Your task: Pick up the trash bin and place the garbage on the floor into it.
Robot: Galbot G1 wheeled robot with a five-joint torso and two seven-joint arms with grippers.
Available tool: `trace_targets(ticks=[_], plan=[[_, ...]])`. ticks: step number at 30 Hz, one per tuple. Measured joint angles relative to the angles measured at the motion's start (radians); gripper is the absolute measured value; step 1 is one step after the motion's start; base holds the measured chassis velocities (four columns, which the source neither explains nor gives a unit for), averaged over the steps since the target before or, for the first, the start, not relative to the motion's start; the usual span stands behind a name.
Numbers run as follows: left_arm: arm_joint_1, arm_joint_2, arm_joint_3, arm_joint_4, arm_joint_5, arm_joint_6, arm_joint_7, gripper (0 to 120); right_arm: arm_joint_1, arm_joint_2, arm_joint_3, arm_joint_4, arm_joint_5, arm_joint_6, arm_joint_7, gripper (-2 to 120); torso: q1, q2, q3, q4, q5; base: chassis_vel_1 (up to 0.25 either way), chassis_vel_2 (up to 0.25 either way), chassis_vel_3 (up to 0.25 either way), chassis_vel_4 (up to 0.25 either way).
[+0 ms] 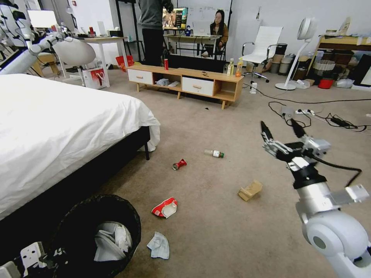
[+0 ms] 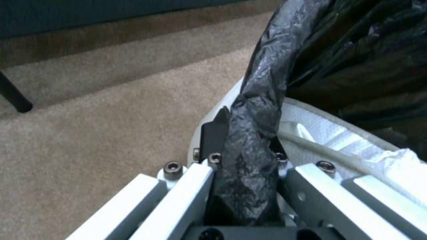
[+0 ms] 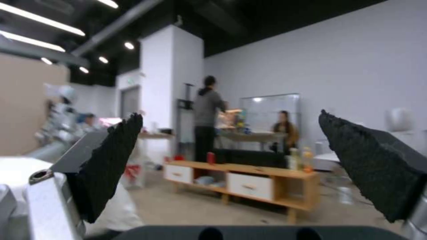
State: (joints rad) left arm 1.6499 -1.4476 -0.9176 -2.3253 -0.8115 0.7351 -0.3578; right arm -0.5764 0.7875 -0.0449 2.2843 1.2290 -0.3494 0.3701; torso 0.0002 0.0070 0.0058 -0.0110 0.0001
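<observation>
The trash bin (image 1: 96, 227), white with a black bag over its rim, is at the lower left beside the bed and holds white tissue. My left gripper (image 1: 52, 258) is shut on its rim; the left wrist view shows the fingers (image 2: 216, 131) pinching the bag-covered edge of the trash bin (image 2: 271, 60). On the carpet lies the garbage: a crumpled tissue (image 1: 159, 245), a red-and-white packet (image 1: 165, 207), a crushed red can (image 1: 179, 164), a small bottle (image 1: 214, 153) and a tan paper bag (image 1: 250, 190). My right gripper (image 1: 282, 133) is raised at the right, open and holding nothing.
The bed (image 1: 58, 127) with a white sheet fills the left. A low wooden cabinet (image 1: 185, 81) stands across the room, bearing an upright red can (image 1: 166, 64) and drink bottles (image 1: 230, 67). Cables and a power strip (image 1: 309, 112) lie on the carpet at the right.
</observation>
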Motion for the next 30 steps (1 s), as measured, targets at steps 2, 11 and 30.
trace_targets(ticks=[2,11,30], plan=[[0.003,0.001,-0.007,-0.001,0.001,0.000,-0.001,2,-0.046,-0.017,0.050,0.000,-0.024,0.033,-0.026,100,0.000,0.000,0.000,0.0001,0.0007,0.000,0.000,0.000,0.000],[0.027,0.003,-0.051,-0.010,0.008,0.000,-0.001,2,-0.405,-0.080,0.358,-0.016,-0.246,0.298,-0.169,100,0.000,0.000,0.000,0.0001,0.0000,0.000,0.000,0.000,0.000],[0.068,-0.059,-0.072,-0.043,0.067,0.000,0.019,2,-0.837,0.220,0.714,-0.079,-0.771,0.553,-0.245,100,0.000,0.000,0.000,0.0000,-0.0002,0.000,0.000,0.000,0.000]])
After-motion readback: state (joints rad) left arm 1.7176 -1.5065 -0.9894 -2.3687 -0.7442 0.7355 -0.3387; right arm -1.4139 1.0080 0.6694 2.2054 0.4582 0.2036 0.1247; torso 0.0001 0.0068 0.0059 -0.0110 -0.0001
